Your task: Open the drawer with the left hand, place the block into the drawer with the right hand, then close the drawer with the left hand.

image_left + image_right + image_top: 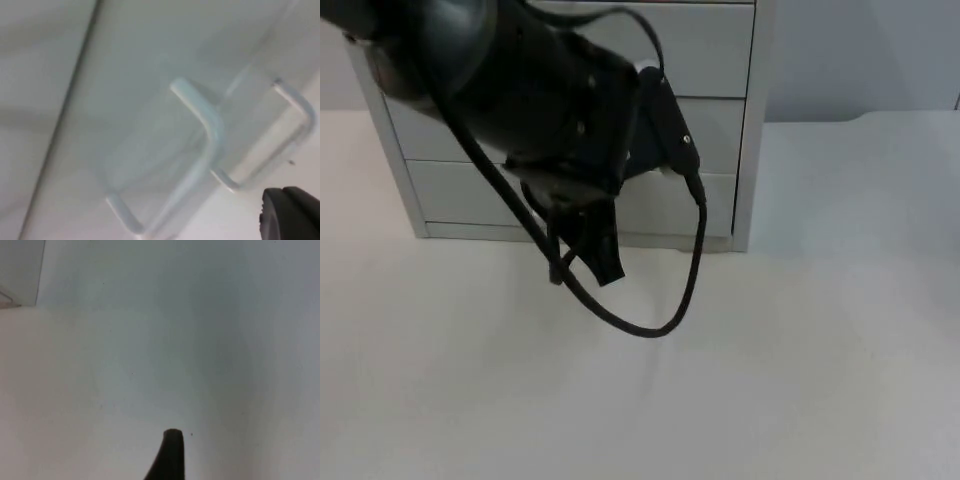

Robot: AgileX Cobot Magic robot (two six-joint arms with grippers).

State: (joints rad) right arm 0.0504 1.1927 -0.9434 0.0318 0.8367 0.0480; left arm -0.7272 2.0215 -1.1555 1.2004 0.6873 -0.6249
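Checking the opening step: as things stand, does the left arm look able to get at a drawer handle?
Probably yes. The left gripper hangs right in front of the drawer unit, whose drawers look closed, and the left wrist view has a white handle close ahead with nothing between. Which drawer it belongs to is unclear.

— What sort of room is this?
— A robot test lab, I'd say. A bare white table top (800, 380) runs up to a plain grey partition wall (860, 50).
— Anything else?
— A small pale grey plastic drawer cabinet (745, 120) stands on it, under a bulky black robot arm (500, 80).
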